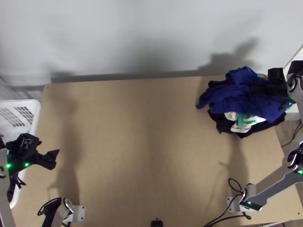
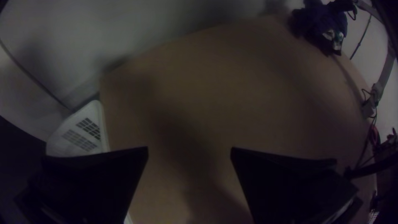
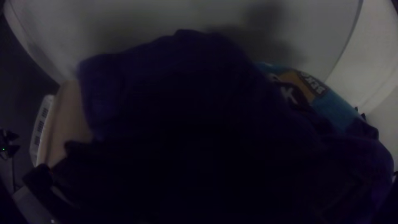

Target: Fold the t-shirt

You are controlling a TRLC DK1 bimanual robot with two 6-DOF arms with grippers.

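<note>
Loosely bunched blue cloth [image 1: 232, 99], smooth flat wooden table [image 1: 133, 155]

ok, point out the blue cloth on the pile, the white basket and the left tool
Blue cloth [image 1: 233, 98]: top view, on its bunched upper surface.
White basket [image 1: 36, 110]: top view, on its rim beside the table.
Left tool [image 2: 189, 148]: left wrist view, midway between its fingertips.

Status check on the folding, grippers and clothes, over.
Left gripper open, above the table's left side. Right gripper at the clothes pile. Blue cloth bunched on top, unfolded; other clothes beneath could snag.
</note>
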